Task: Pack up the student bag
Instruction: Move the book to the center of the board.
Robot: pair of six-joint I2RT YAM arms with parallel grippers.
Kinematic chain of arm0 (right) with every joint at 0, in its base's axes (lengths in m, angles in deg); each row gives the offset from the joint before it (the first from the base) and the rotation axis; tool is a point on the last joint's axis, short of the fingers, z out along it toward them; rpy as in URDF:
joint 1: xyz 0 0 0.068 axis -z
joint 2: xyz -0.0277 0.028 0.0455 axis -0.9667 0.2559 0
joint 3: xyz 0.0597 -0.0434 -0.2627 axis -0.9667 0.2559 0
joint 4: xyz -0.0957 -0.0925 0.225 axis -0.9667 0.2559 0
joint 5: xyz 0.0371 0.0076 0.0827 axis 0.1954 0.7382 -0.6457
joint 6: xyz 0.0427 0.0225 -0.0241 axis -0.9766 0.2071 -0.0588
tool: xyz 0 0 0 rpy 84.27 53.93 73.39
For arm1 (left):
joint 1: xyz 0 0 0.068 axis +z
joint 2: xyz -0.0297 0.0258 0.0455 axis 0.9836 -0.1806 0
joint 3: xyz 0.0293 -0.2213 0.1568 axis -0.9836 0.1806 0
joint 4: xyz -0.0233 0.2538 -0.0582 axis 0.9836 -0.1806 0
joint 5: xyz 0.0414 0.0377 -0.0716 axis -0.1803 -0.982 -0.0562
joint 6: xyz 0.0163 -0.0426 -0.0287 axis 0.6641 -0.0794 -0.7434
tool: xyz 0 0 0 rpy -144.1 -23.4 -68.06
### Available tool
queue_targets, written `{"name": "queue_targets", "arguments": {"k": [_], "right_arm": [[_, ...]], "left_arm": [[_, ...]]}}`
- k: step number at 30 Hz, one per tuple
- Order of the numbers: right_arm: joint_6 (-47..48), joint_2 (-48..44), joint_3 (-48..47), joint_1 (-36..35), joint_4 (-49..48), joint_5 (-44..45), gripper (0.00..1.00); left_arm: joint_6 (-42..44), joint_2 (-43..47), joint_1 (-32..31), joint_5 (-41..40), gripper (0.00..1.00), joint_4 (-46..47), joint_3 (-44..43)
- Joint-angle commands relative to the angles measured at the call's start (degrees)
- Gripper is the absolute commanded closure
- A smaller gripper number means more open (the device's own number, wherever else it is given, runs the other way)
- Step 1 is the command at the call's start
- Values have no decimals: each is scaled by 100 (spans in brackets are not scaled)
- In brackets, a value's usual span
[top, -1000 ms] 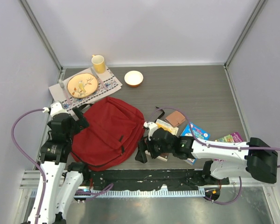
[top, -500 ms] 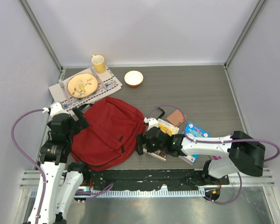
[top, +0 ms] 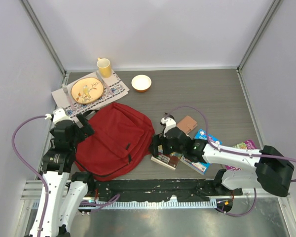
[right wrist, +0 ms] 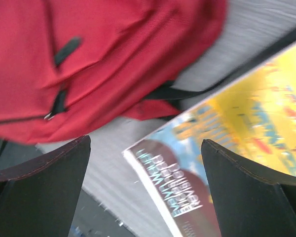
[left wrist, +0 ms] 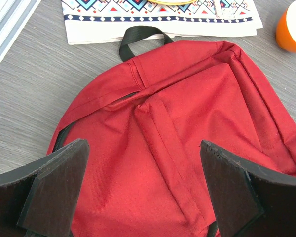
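The left gripper gapes wide over the red student bag, while the right gripper, equally wide and empty, hangs above a picture book.

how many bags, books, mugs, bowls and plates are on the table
student bag: 1
books: 3, not counting the brown flat item
mug: 1
bowl: 1
plate: 1
total: 7

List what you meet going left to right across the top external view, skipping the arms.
First the plate, yellow mug, bowl, picture book, brown pad, blue book, green-and-pink book; the student bag overlaps several, so it is left out.
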Motion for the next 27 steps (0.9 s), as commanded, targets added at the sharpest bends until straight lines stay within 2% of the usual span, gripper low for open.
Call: {"name": "queue_targets", "arguments": {"k": [1,6,11,16,21,27], "right_arm": [[358,-401,-283,-851,85,-303,0],[-178,-111,24,-1399,-204,-407,0],[-328,477,104,-1786,-503,-514,0],[-416,838,148,-1795,-345,127,0],[-389,891,262,-1463,-274,672,0],[-126,435,622,-750,-274,437,0]], "left_arm": [[18,61,34,54,1,76,-159],[9,78,34,36,0,59,-150],[9,78,34,45,0,68,-150],[9,69,34,45,0,76,-150],[9,34,34,54,0,59,-150],[-8,78,34,45,0,59,-133]]}}
